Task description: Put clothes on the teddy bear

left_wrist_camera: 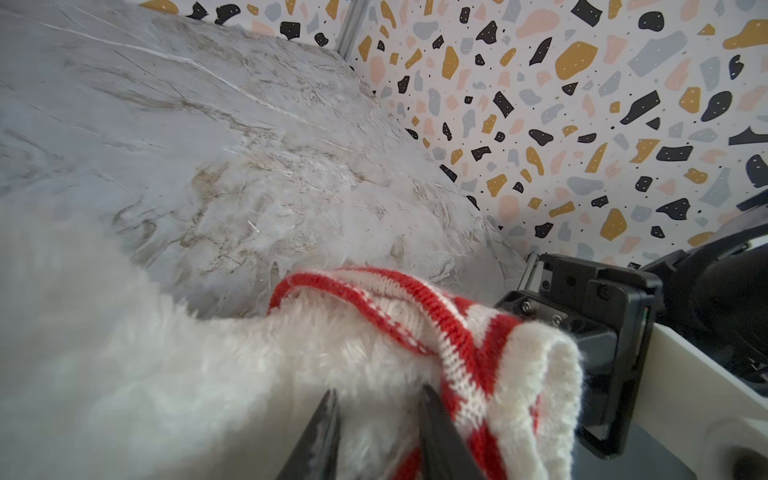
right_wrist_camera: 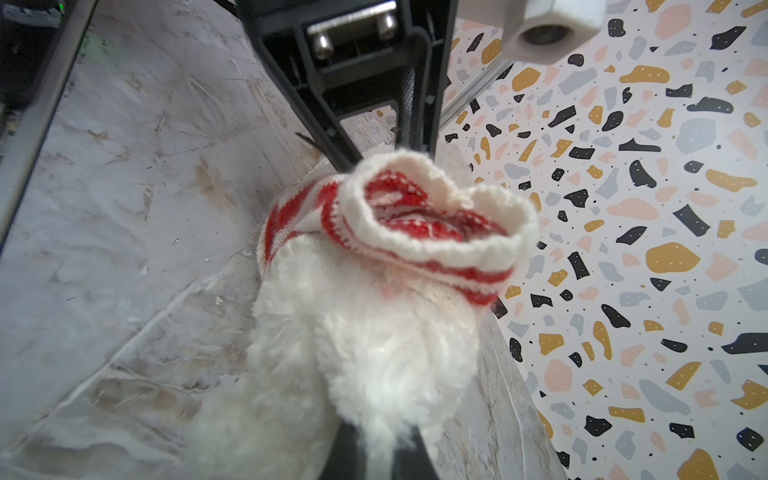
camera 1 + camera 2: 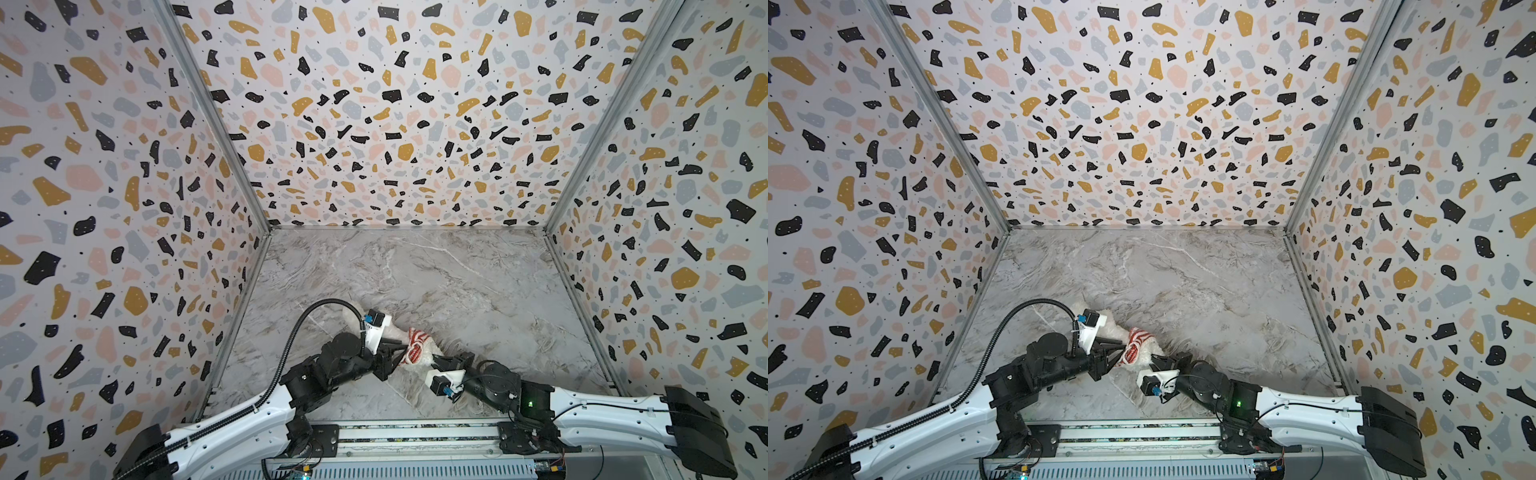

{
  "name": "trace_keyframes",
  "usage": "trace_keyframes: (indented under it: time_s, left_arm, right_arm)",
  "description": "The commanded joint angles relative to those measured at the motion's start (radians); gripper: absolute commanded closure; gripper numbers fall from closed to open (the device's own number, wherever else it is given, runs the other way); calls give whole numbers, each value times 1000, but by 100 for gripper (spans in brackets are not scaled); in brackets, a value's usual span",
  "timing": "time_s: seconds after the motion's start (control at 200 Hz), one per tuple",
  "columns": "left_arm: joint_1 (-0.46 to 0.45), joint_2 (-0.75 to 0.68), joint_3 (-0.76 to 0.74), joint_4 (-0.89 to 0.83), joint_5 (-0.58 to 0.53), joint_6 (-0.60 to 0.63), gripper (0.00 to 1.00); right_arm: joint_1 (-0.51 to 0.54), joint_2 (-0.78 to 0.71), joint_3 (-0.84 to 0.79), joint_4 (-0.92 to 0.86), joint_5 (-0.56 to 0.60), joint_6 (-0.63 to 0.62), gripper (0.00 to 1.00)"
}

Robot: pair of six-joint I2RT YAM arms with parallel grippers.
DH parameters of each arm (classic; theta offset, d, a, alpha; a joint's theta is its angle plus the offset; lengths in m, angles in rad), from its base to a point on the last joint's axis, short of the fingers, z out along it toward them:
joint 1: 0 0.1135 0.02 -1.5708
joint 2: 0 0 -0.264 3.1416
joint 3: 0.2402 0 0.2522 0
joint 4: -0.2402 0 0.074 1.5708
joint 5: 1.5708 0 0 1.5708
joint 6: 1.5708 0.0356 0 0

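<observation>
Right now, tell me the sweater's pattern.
Red-and-white stripes on the sweater, white cuff; clearest in the right wrist view.

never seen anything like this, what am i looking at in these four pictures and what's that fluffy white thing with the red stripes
This is a two-armed robot at a marble table inside patterned walls. Two pictures look down from above at almost the same angle. The other two come from a small camera on each wrist, up close. The fluffy white thing is a teddy bear. The striped part is a knitted sweater bunched around one end of it. Each arm ends in a two-fingered tool. The right tool is shut on the bear's fur, and the left tool stands open at the sweater.
</observation>
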Motion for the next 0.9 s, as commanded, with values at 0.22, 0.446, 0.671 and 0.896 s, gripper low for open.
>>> trace_keyframes:
  time_s: [0.22,0.446,0.671,0.896]
  left_arm:
    - [-22,-5,-14,94,117,16,62]
    - [-39,-5,-10,94,124,22,62]
    - [-49,17,1,77,103,31,74]
    - [-58,36,12,55,60,43,72]
  right_arm:
    - [4,3,11,52,15,1,100]
    - [3,7,16,52,18,-4,100]
    - [4,8,19,52,19,-8,100]
    - [4,4,22,51,19,-10,100]
